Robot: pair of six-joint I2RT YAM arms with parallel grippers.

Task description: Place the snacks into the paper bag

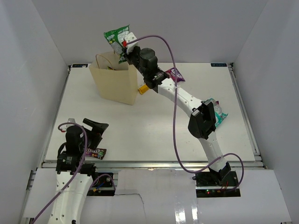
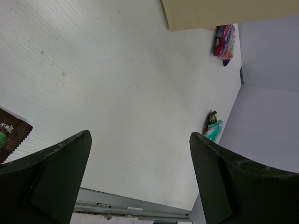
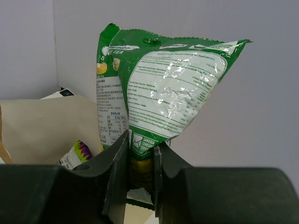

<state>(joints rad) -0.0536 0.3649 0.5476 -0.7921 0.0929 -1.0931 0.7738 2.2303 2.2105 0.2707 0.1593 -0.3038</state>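
The right gripper point(image 3: 140, 161) is clamping the green packet point(image 3: 163, 88) by its lower edge, holding it upright over the paper bag point(image 1: 112, 84), seemingly so it can drop straight into the mouth. The left gripper point(image 2: 140, 149) is hanging wide open and empty beside the dark candy pack point(image 1: 96, 152), apparently moving in to grab it.

The white desk point(image 1: 140, 126) is boxed in by 3 plain white walls point(image 1: 37, 56) along its left, far and right edges; an aluminium rail point(image 1: 149, 164) runs along its near edge.
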